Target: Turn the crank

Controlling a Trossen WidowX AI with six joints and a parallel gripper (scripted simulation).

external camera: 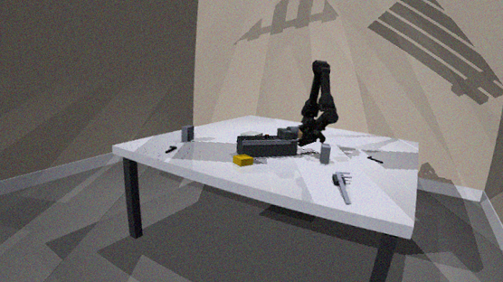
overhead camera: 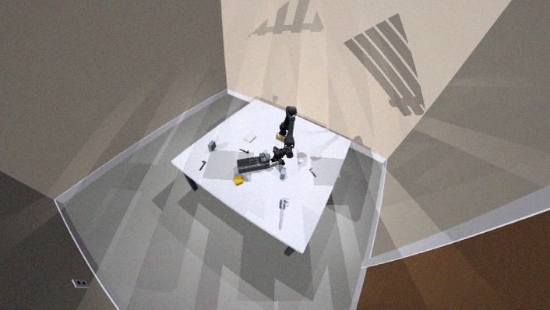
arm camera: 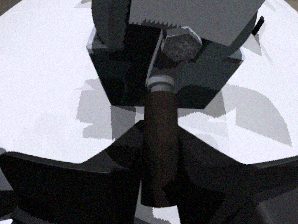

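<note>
The dark machine (overhead camera: 254, 165) (external camera: 267, 148) stands on the table with its crank end toward the arm. A small red spot, apparently the slide's pointer (overhead camera: 252, 160), shows on its top; the brass zero marks are too small to make out, so I cannot tell whether they are level. In the wrist view the crank's hex nut (arm camera: 181, 44) sits up and right of the brown handle (arm camera: 161, 117), with the crank arm between them. My gripper (arm camera: 154, 127) (overhead camera: 274, 159) (external camera: 301, 142) is shut on the handle, one finger on each side. The fingers hide part of the handle's lower end.
A yellow block (overhead camera: 237, 180) (external camera: 243, 160) lies in front of the machine. One grey block (overhead camera: 283, 173) (external camera: 325, 154) stands near the gripper, another (overhead camera: 211, 146) (external camera: 187, 134) at the left. A caliper-like tool (overhead camera: 281, 214) (external camera: 343, 190) lies toward the front corner. Small black tools lie around.
</note>
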